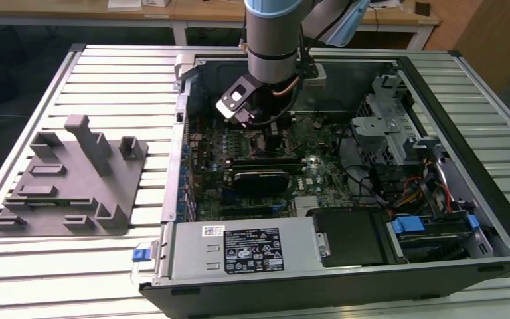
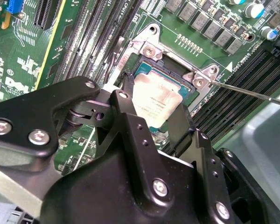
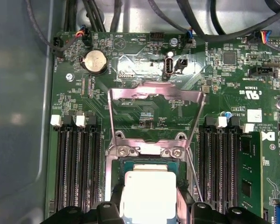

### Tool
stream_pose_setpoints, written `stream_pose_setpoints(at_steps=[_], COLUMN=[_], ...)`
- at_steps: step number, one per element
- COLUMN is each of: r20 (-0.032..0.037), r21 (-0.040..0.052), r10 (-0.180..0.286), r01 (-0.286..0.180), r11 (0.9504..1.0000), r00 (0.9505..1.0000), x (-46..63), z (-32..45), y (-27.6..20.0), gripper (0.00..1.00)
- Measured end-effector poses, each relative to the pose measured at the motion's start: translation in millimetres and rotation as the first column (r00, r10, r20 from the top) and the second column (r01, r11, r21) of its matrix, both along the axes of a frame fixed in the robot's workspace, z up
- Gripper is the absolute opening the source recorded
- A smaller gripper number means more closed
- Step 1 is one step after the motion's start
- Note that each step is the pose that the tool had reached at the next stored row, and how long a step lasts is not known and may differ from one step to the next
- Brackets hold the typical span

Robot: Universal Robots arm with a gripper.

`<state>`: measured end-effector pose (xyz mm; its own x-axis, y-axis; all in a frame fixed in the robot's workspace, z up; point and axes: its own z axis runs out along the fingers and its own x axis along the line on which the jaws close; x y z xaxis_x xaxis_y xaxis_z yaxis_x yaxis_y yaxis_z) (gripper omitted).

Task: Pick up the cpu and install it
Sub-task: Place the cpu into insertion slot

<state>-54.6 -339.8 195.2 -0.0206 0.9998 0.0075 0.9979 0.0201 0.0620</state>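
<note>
Small flat silver square cpu [image 2: 156,100], clamped in black gripper [image 2: 151,105] over mobo's steel-framed socket [image 2: 151,50]; prob. install step, needs square seating.

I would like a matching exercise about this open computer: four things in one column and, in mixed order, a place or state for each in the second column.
Things
1. cpu
2. grey fixture
3. coin battery
4. metal load plate

Places or states
A. swung open, off the socket
B. on the slatted table, outside the computer case
C. gripped by the end effector, at the socket
D. round and silver, on the motherboard

Pairs: 1-C, 2-B, 3-D, 4-A
</note>
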Motion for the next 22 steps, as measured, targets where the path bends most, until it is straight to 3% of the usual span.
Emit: stream_pose_setpoints(at_steps=[22], r20=[-0.0001], r21=[0.0055], r10=[0.000], r01=[0.000], r11=[1.0000], r00=[1.0000], x=[-2.2], z=[-2.4], y=[0.4], gripper=[0.53])
